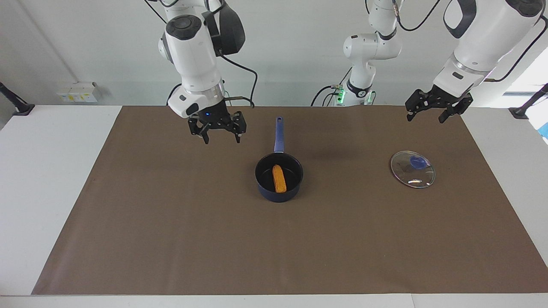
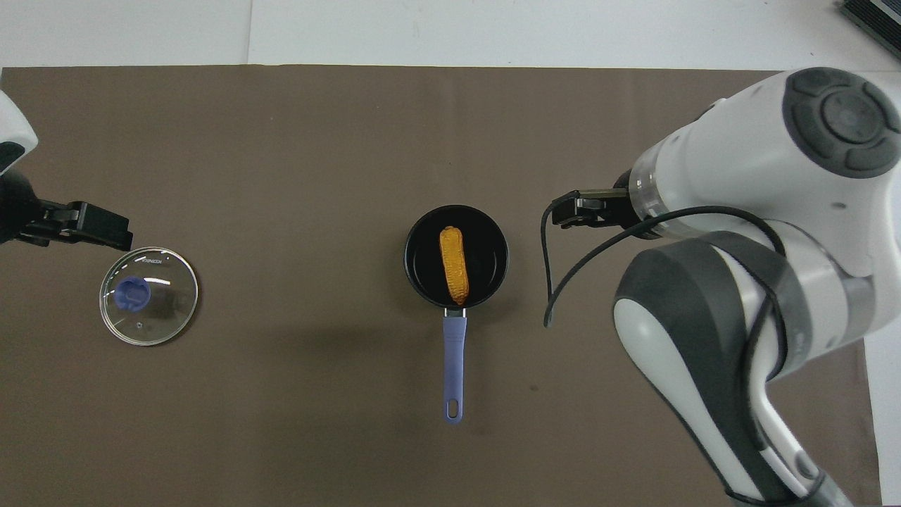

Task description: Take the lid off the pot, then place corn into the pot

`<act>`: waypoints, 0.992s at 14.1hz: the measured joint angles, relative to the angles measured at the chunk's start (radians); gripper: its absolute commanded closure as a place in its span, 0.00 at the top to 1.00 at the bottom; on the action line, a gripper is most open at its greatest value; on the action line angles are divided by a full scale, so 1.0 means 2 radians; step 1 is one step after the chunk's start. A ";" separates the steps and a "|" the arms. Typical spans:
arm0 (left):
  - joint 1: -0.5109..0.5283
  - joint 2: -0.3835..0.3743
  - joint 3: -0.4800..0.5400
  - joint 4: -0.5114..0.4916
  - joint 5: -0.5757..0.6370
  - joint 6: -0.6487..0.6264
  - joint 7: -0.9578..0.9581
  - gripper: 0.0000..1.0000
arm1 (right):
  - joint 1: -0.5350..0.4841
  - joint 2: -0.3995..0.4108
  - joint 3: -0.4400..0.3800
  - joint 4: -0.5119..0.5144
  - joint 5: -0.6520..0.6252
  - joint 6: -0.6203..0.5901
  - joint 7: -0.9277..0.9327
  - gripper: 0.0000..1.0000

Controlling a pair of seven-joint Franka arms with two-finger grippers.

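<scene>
The navy pot (image 1: 274, 196) stands in the middle of the brown mat, its long blue handle (image 1: 278, 133) pointing toward the robots. The orange-yellow corn (image 1: 279, 179) lies inside it, in line with the handle; both also show in the overhead view, pot (image 2: 490, 262) and corn (image 2: 455, 261). The glass lid (image 1: 412, 170) with its blue knob lies flat on the mat toward the left arm's end (image 2: 148, 296). My right gripper (image 1: 221, 137) is open and empty, raised over the mat beside the pot. My left gripper (image 1: 428, 115) (image 2: 112, 231) is open and empty, raised over the mat beside the lid.
The brown mat (image 1: 171, 239) covers most of the white table (image 1: 47, 179). A loose black cable (image 2: 556, 282) hangs from the right wrist. A small box (image 1: 77, 91) sits at the wall past the right arm's end.
</scene>
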 measured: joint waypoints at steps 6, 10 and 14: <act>0.000 0.000 0.000 0.001 0.000 0.000 0.003 1.00 | -0.058 -0.052 -0.001 -0.001 0.000 -0.107 -0.063 1.00; 0.000 0.000 0.000 0.001 0.000 0.000 0.004 1.00 | -0.093 -0.062 -0.001 -0.002 0.000 -0.129 -0.072 1.00; 0.000 0.000 0.000 0.001 0.000 -0.004 0.004 1.00 | -0.132 -0.073 -0.009 0.006 -0.003 -0.129 -0.097 1.00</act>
